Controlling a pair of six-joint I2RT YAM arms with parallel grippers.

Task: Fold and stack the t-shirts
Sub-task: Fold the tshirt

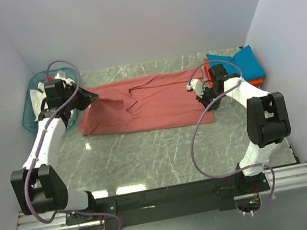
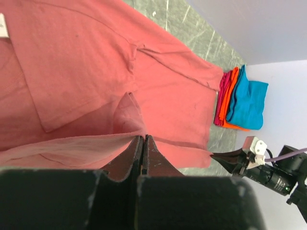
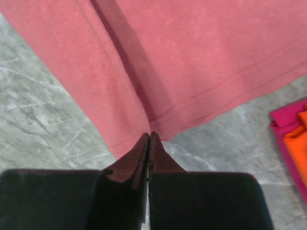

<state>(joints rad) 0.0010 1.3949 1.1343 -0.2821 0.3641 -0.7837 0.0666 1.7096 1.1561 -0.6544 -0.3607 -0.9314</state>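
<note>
One spread red t-shirt (image 1: 139, 102), three folded t-shirts (image 2: 242, 98), one basket (image 1: 28, 115), two arms (image 1: 48, 138).

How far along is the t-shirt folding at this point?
Done: a folded stack sits back right, teal on top. In hand: the red shirt lies mostly flat, both arms' jaws shut on its ends. Left: folding it and adding it to the stack.

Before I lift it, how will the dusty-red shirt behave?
Probably floppy: the dusty-red shirt drapes and creases where the left gripper pinches it. Likely light, since one pinch tents it. Its unheld middle may sag onto the table.
</note>
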